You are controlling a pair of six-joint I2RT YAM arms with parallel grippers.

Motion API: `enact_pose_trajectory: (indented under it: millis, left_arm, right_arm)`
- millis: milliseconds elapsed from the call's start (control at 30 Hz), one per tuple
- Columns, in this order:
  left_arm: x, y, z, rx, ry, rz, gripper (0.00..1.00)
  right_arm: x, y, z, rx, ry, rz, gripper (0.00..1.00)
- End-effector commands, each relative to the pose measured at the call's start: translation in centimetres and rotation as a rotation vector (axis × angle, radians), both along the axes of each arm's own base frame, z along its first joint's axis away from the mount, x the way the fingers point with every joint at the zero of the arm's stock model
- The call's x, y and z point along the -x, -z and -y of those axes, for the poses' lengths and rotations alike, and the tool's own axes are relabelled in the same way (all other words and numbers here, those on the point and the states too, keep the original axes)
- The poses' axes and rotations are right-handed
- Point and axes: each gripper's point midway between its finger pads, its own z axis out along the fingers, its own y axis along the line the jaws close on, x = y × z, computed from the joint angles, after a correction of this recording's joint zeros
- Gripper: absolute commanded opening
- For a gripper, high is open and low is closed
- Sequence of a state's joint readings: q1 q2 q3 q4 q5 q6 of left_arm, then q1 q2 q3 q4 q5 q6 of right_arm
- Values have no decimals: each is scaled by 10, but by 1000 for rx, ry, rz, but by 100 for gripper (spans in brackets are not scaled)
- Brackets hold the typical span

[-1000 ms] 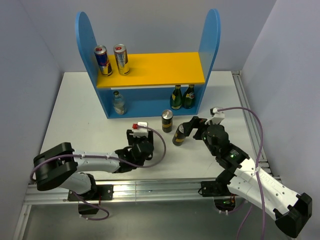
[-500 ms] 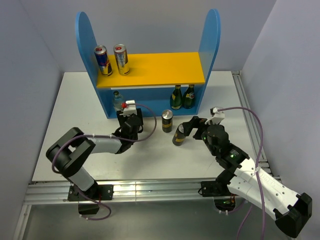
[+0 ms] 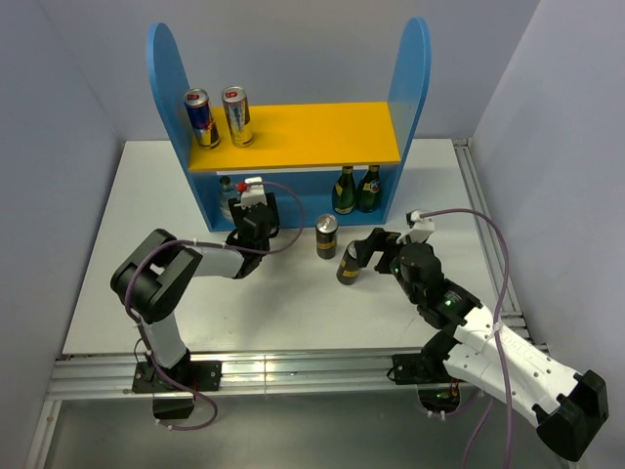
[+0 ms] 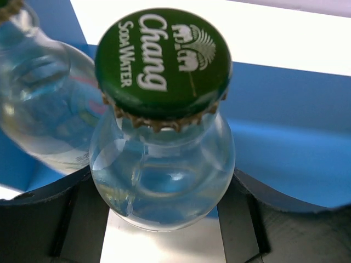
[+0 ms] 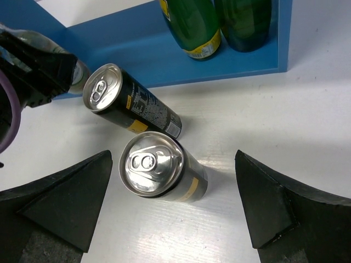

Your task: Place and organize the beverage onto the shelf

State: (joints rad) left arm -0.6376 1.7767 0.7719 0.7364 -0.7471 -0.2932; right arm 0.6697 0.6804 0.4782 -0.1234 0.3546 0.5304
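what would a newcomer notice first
The blue shelf with its yellow-orange board stands at the back of the table. In the left wrist view, a clear bottle with a green cap fills the frame, gripped by the left gripper; the right gripper stands open over a black-and-gold can.

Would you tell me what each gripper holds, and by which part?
The left gripper clamps the small clear green-capped glass bottle by its rounded shoulder below the cap. The right gripper, open around a black-and-gold can, holds nothing.

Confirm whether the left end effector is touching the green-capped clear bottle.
Touching. In the left wrist view, the left end effector has a finger against each side of the green-capped clear bottle, no gap.
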Motion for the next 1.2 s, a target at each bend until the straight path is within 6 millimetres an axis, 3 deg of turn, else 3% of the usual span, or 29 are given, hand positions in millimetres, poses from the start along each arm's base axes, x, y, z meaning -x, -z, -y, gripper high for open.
enact_pose_trajectory:
  millis: [0, 133, 267, 367, 500, 600, 733, 833, 1000, 1167]
  left_arm:
    - [-32, -67, 6, 146, -22, 192, 0]
    - [-40, -56, 4, 142, -25, 168, 0]
    - [-45, -50, 1, 139, -39, 163, 8]
    - [-48, -49, 1, 145, -36, 159, 22]
    - [-49, -48, 1, 140, -37, 152, 50]
    - [-49, -48, 3, 135, -29, 142, 60]
    - [-45, -54, 3, 149, -18, 140, 88]
    - [-40, -55, 1, 143, -20, 133, 99]
    - [-31, -58, 6, 131, -12, 124, 99]
    - [-9, -53, 11, 118, -14, 94, 99]
  right_arm:
    - [-5, -5, -3, -13, 5, 26, 100]
    - [-5, -3, -4, -9, 4, 21, 100]
    - [-5, -3, -4, -10, 1, 21, 100]
    - [-6, -2, -5, -7, 0, 19, 100]
    - [-5, -2, -5, -6, -1, 17, 100]
    - [-6, -2, -5, -8, -1, 19, 100]
    - [-6, -2, -5, -7, -1, 18, 100]
    - [-5, -2, -5, -9, -1, 18, 100]
    - [-4, -3, -3, -13, 1, 23, 100]
    - [-3, -4, -2, -19, 7, 27, 100]
